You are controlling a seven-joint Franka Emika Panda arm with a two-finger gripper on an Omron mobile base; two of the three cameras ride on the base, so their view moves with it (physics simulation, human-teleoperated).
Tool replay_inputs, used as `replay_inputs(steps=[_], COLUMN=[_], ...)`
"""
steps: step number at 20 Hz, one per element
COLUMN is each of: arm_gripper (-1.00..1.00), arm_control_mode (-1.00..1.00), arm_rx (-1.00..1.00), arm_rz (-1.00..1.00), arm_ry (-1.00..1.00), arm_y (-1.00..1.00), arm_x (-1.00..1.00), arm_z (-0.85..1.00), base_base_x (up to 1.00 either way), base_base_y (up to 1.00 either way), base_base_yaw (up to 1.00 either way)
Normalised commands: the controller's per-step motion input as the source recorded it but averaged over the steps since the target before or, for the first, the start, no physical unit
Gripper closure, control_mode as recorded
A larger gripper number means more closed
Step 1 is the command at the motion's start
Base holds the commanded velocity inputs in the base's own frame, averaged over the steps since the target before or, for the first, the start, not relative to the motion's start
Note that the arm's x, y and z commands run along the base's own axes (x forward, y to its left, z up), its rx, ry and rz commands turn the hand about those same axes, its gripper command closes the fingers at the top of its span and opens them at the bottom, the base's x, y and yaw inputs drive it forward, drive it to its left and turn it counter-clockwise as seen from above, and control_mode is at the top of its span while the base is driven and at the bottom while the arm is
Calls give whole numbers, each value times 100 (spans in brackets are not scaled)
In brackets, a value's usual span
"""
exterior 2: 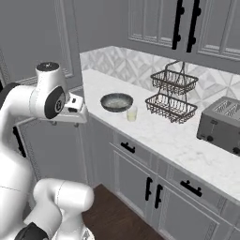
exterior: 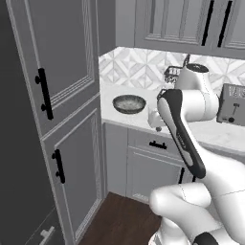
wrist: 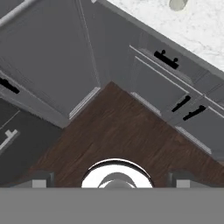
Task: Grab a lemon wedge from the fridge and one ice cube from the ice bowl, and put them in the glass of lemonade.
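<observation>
My gripper [wrist: 111, 180] is open, its two fingertips [wrist: 41, 179] wide apart with nothing between them, and it points down at the dark wood floor. The hand [exterior 2: 76, 111] hangs in front of the tall cabinet, left of the counter's end. On the counter stands the glass of lemonade [exterior 2: 132, 113], also seen at the hand view's top edge [wrist: 177, 3]. Just left of it sits the ice bowl [exterior 2: 117, 101] [exterior: 129, 104]; I cannot make out single cubes in it. The fridge [exterior: 14, 143] [wrist: 17, 144] is shut, so the lemon wedge is hidden.
A two-tier wire basket [exterior 2: 171, 96] stands behind the glass and a toaster [exterior 2: 222, 124] sits further right. The tall panelled cabinet [exterior: 72, 143] stands between fridge and counter. Base cabinets with black handles [wrist: 166, 59] run under the counter. Upper cabinets hang above.
</observation>
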Motion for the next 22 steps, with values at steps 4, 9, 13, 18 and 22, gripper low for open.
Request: replay_inputs(steps=[4,9,13,18,22], arm_gripper=[-100,-100,-100,-100,-100], arm_control_mode=[100,100,100,100,100], arm_rx=[0,0,0,0,0], arm_rz=[0,0,0,0,0], arm_ry=[0,0,0,0,0], arm_y=[0,0,0,0,0], arm_x=[0,0,0,0,0], arm_z=[0,0,0,0,0], base_base_x=[99,99,79,55,27], base_base_y=[12,-4,-4,0,0], base_base_yaw=[-30,-9,-4,-1,0])
